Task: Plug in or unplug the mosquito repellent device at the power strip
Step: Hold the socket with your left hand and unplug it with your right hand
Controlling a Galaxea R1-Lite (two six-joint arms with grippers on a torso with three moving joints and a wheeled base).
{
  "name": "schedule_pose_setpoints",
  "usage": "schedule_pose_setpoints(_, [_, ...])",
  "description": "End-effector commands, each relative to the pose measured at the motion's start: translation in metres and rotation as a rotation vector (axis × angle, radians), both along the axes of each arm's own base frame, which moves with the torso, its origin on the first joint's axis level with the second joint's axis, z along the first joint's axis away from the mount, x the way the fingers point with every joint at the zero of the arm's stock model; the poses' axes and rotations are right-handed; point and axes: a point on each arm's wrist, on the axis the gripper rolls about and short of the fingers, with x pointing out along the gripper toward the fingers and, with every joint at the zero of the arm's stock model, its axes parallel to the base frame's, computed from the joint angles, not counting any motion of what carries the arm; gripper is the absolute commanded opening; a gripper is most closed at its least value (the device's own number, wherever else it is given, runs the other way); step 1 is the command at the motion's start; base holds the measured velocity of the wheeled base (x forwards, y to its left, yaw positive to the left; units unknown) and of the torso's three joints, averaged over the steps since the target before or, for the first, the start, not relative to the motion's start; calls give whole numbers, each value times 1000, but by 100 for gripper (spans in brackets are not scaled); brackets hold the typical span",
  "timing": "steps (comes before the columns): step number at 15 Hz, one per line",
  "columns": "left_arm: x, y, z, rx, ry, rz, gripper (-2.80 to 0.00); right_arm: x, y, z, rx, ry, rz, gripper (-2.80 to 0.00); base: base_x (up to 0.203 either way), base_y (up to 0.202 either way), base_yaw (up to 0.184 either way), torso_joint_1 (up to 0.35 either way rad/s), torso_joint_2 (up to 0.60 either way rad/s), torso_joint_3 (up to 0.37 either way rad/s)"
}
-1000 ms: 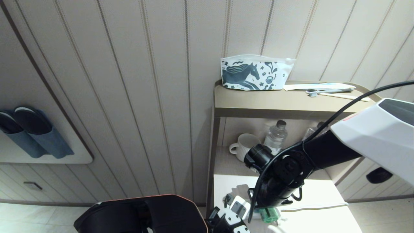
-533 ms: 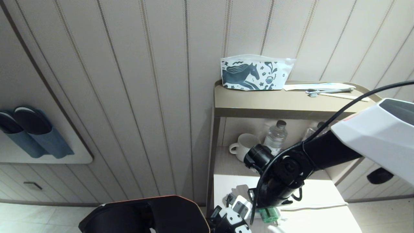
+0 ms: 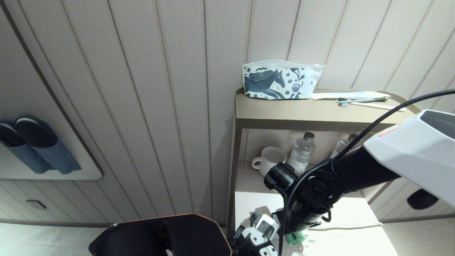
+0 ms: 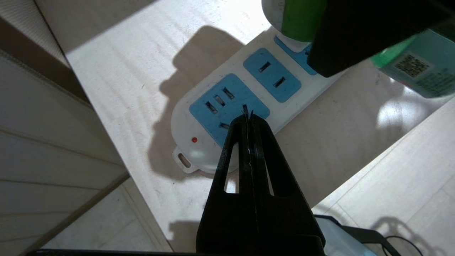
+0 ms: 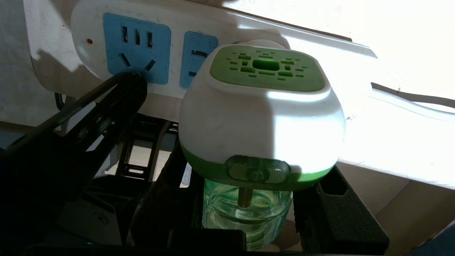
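Right gripper (image 5: pixel 249 213): clamped around the mosquito repellent device (image 5: pixel 261 110), fingers on its green bottle.
Device: standing at the power strip (image 4: pixel 227 117), at the far socket.
Left gripper (image 4: pixel 248 117): fingers pressed together, tips on the strip's end socket panel beside the red light.

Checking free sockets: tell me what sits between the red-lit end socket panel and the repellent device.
One empty two-slot socket panel of the power strip, seen in both wrist views, lies between the mosquito repellent device and that panel.
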Motion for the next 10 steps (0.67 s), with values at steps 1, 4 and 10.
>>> schedule_pose_setpoints(1, [14,4,6,-26,-16,41,-280,-1,-3,-3,-12,11,-9,-280,0,0,0,0,0,0])
schedule_pose_setpoints(4, [21,5,2,-23,-23,69,-280,-1,-5,-4,-13,14,-12,-280,0,0,0,0,0,0])
schedule_pose_setpoints(10, [20,6,-1,-9,-20,68,-280,2,-2,-2,-4,0,-12,-280,0,0,0,0,0,0])
